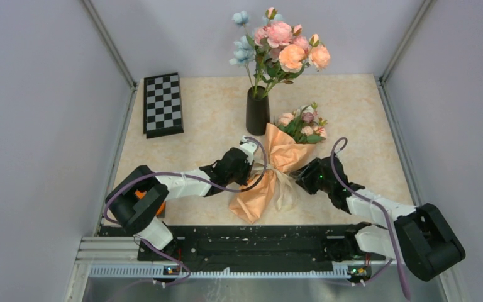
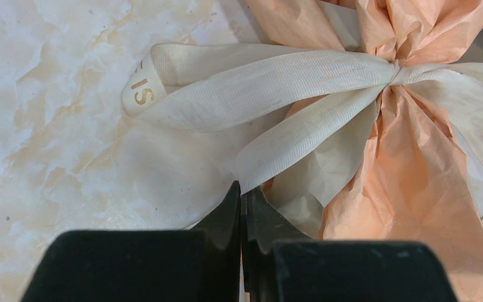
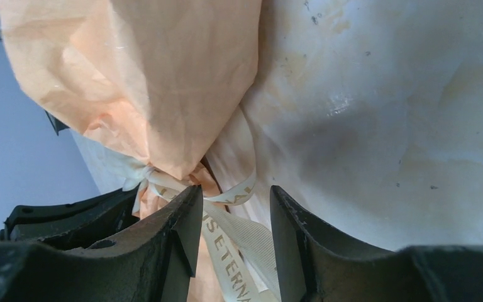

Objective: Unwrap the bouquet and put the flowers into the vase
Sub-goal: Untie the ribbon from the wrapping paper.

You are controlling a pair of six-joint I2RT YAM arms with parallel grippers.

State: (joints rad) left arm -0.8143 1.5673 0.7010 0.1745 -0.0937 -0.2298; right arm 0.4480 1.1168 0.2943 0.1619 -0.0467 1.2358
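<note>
Untying step, paper not yet off. Bouquet (image 1: 283, 157) flat on the table (image 1: 352, 113), just at five o'clock of the vase (image 1: 257, 113). Left gripper (image 2: 241, 192) pressed together at a ribbon (image 2: 277, 82) tail, possibly pinching it; hard to tell. Right gripper (image 3: 233, 195) spread, straddling another tail below the knot (image 2: 395, 70). Next: close right, pull the tails apart.

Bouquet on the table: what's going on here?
Both arms are working on the ribbon that ties the bouquet, which lies wrapped on the table. The left hand is shut, seemingly pinching one ribbon tail; the right hand is open, straddling another tail by the knot. The knot is not yet undone. The black vase stands behind it.
</note>
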